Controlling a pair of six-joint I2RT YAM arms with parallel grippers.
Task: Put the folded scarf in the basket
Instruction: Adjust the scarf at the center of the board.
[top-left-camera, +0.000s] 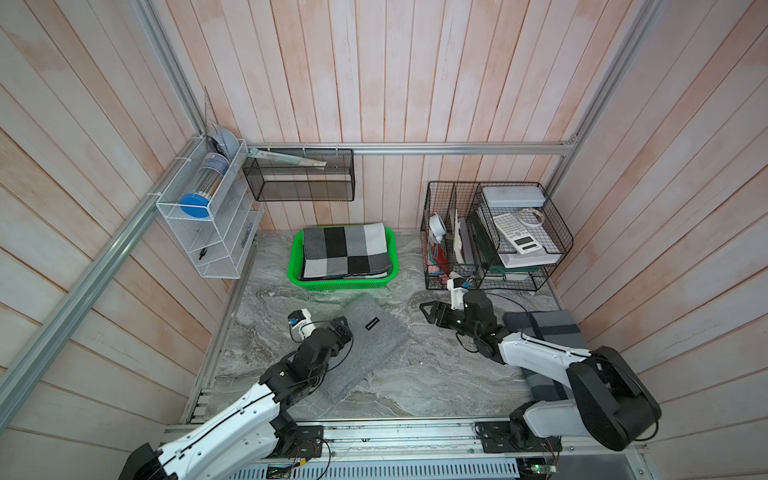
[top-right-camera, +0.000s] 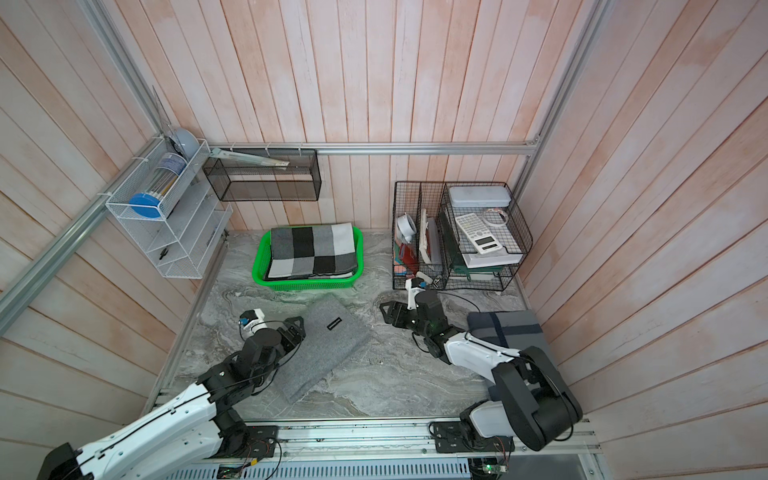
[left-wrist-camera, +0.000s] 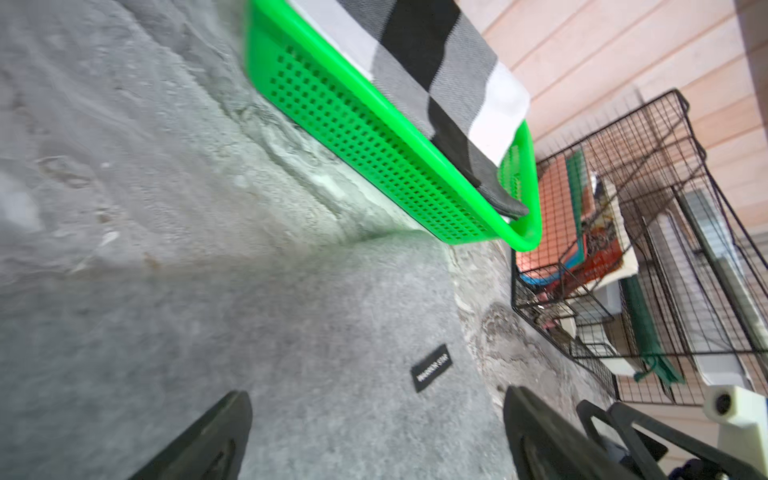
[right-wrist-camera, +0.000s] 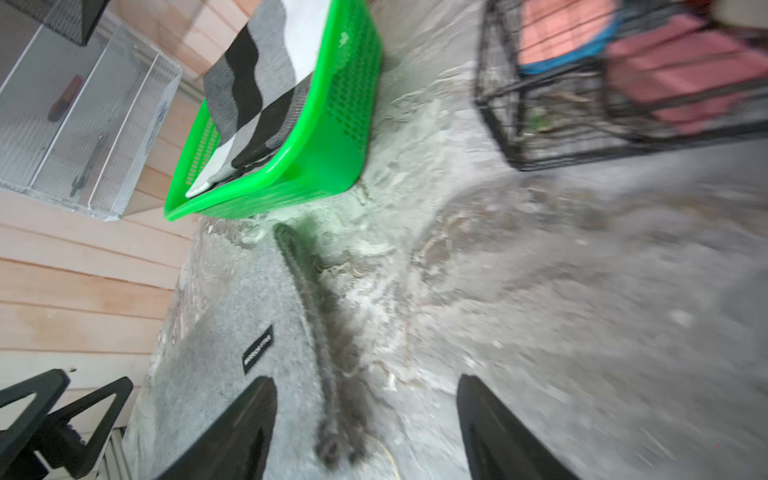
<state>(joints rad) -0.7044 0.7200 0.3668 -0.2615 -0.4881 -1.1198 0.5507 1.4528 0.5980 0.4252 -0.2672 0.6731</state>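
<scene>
A grey folded scarf (top-left-camera: 374, 345) with a small black label lies flat on the marble table, in front of the green basket (top-left-camera: 345, 286). The basket holds a black, grey and white checked folded scarf (top-left-camera: 347, 249). My left gripper (top-left-camera: 345, 328) hangs open over the grey scarf's left edge; in the left wrist view the scarf (left-wrist-camera: 311, 332) fills the space under the gripper (left-wrist-camera: 376, 397), untouched. My right gripper (top-left-camera: 427, 313) stands open just to the right of the scarf; in its wrist view the gripper (right-wrist-camera: 366, 381) straddles the scarf's folded edge (right-wrist-camera: 307, 316) from above.
A black wire organiser (top-left-camera: 494, 232) with a calculator and books stands at the back right. A dark blue-grey folded cloth (top-left-camera: 548, 328) lies under my right arm. A white mesh shelf (top-left-camera: 208, 220) and a black mesh wall shelf (top-left-camera: 299, 174) hang on the walls.
</scene>
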